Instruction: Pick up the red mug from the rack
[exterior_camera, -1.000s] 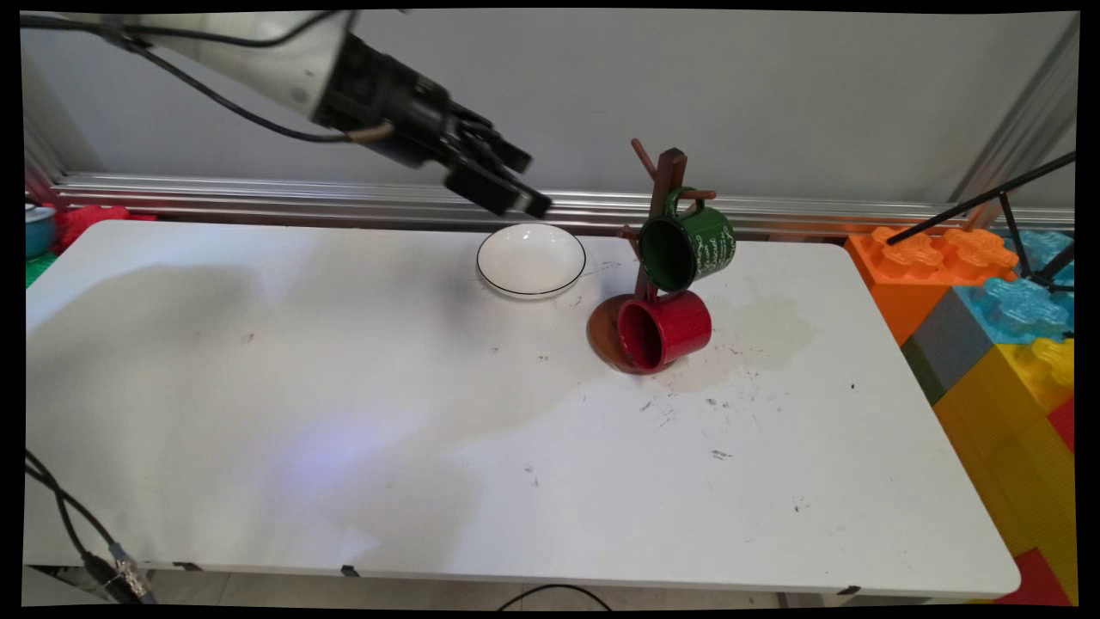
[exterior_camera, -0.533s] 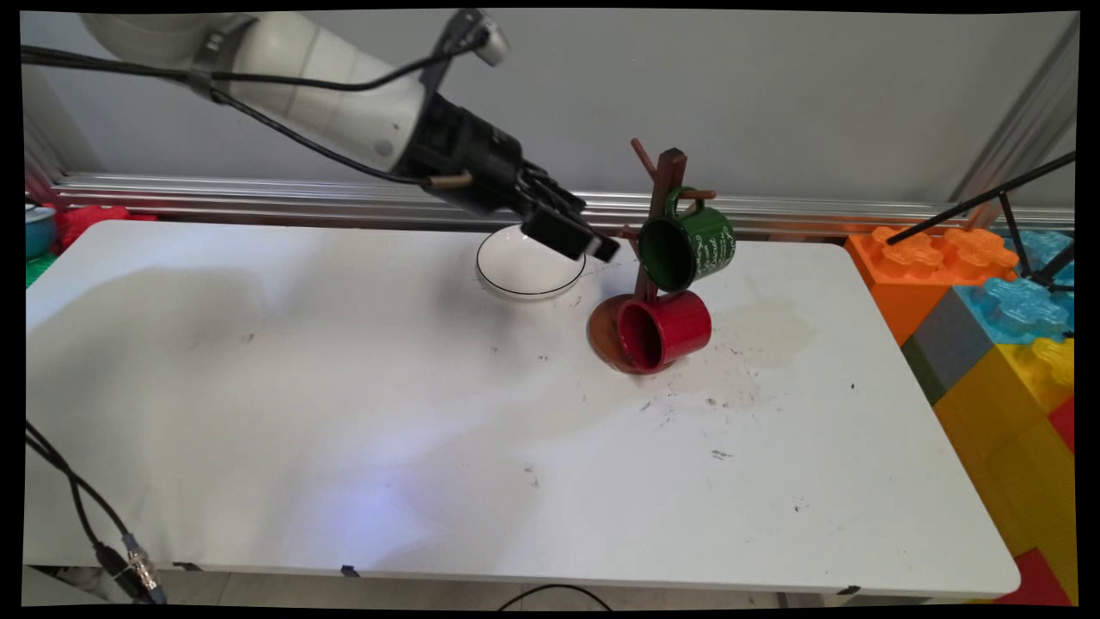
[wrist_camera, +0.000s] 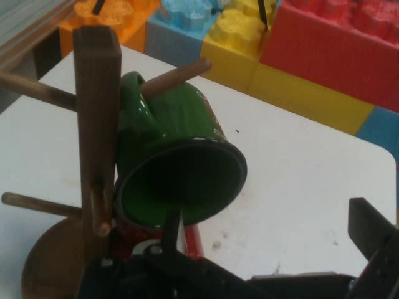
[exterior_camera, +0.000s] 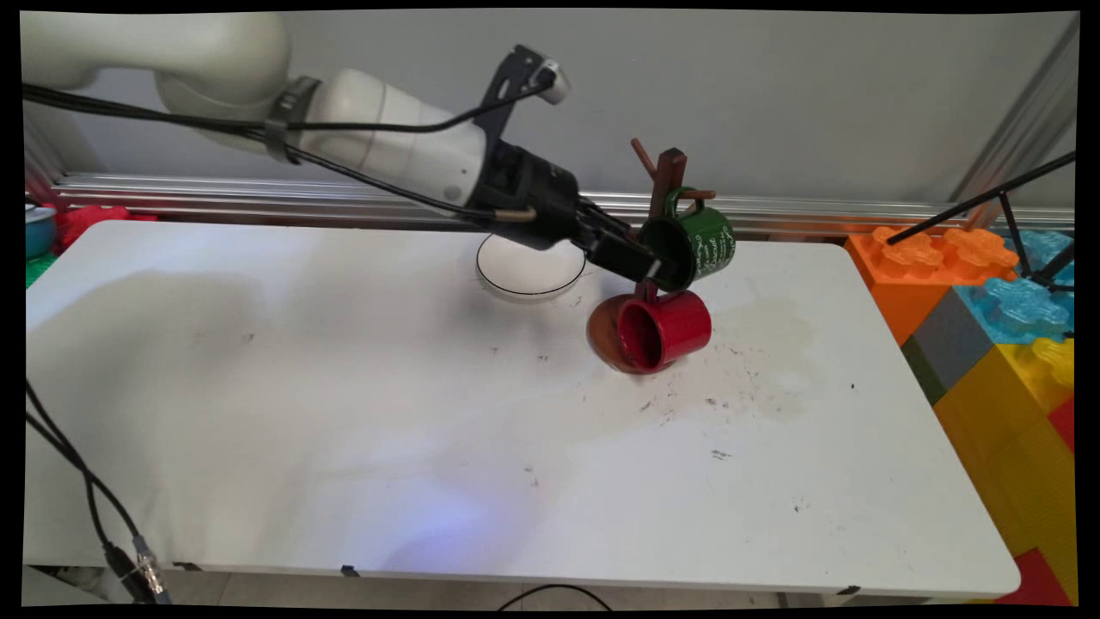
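Green mug (exterior_camera: 692, 248) hangs by its handle on an upper peg of the wooden mug tree (exterior_camera: 663, 185), mouth tilted down and toward the arm. Over the last second the pincer (exterior_camera: 646, 265) swept in from upper left, crossed above the white bowl (exterior_camera: 526, 273) and now sits right at the green mug's rim. Pincer is spread wide, gripping nothing: in the hand view one fingertip (wrist_camera: 171, 225) stands at the lower lip of the mug mouth, the other finger (wrist_camera: 372, 229) well off to the side over bare surface. Can't tell whether that fingertip actually touches the rim or just overlaps it. Mug, tree and bowl haven't shifted across the three main-view shots; only the arm moved.

Red mug (exterior_camera: 663, 331) hangs lower on the same tree, mouth facing the camera, just above the tree's round wooden base (exterior_camera: 605, 334). Bowl is just beside the tree base, partly hidden by the wrist now.

White surface (exterior_camera: 344, 413) is scuffed, with dark specks and a faint stain around the tree. Grey wall and an aluminium rail (exterior_camera: 258, 193) run behind. Big toy building blocks (exterior_camera: 988, 327) in orange, blue, yellow and red are stacked off the right end; black tripod legs (exterior_camera: 1005, 206) over them. Black cables (exterior_camera: 77, 507) hang at the left.
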{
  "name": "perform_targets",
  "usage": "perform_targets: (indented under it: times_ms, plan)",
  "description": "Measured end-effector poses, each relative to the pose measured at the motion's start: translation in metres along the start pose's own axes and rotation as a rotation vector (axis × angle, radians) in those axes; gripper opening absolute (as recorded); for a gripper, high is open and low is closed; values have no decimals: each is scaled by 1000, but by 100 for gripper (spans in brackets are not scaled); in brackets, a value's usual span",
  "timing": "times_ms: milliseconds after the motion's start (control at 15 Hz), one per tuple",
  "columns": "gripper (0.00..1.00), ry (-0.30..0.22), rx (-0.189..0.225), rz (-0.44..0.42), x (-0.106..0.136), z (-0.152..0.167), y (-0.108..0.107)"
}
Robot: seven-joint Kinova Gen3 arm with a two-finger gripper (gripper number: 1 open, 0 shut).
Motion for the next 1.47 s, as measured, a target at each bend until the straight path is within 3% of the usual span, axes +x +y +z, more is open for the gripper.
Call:
perform_targets:
  times_ms: [800,1400,1467]
  plan:
    - [100,75,21,-93,-5,67,10]
    - [100,85,35,-122,-14,91,10]
    - [0,87,36,-124,-15,92,10]
